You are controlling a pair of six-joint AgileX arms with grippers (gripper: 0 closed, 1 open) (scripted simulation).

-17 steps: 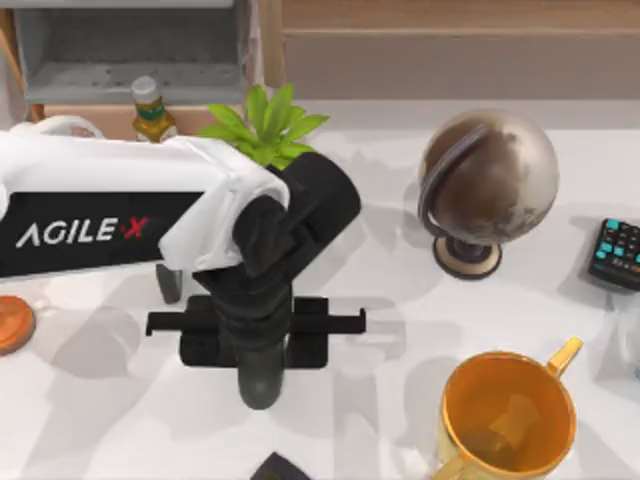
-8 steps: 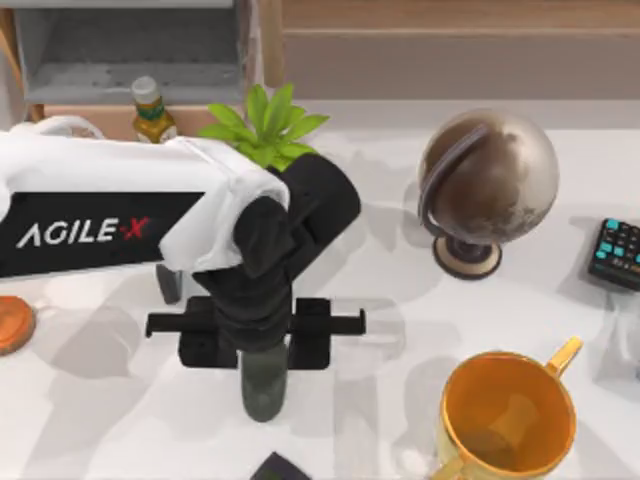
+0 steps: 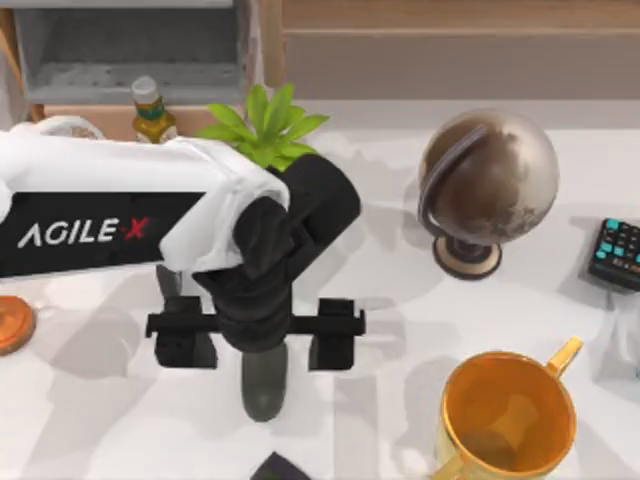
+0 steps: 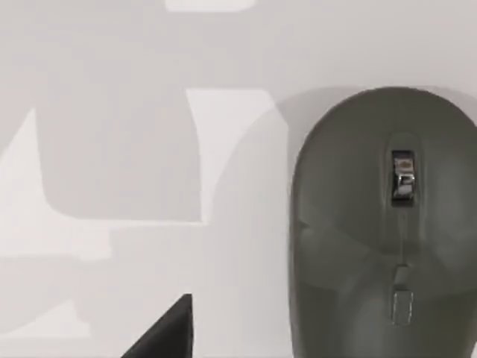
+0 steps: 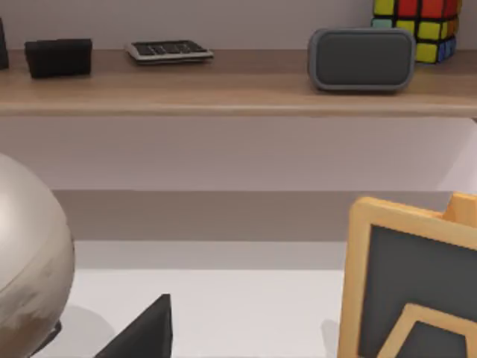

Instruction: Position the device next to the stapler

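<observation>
The device is a dark grey computer mouse (image 3: 264,385) lying flat on the white table, front of centre-left. My left gripper (image 3: 260,338) hangs straight above its back half, open, with the black fingers (image 3: 335,335) spread wide to either side and not touching it. The left wrist view looks down on the mouse (image 4: 384,231) with its scroll wheel, and one dark fingertip (image 4: 160,335) shows well apart from it. The stapler is mostly hidden under the left arm. A dark part of my right gripper (image 5: 141,332) shows in the right wrist view, facing a wall shelf.
A potted plant (image 3: 265,125) and a small bottle (image 3: 150,110) stand behind the left arm. A globe (image 3: 487,190) is at the back right, a yellow mug (image 3: 508,420) at the front right, a calculator (image 3: 618,255) at the right edge. A dark object (image 3: 280,468) lies just in front of the mouse.
The mouse shifted slightly toward the table's front, then my left gripper's fingers spread apart and let go of it. It now lies free on the table.
</observation>
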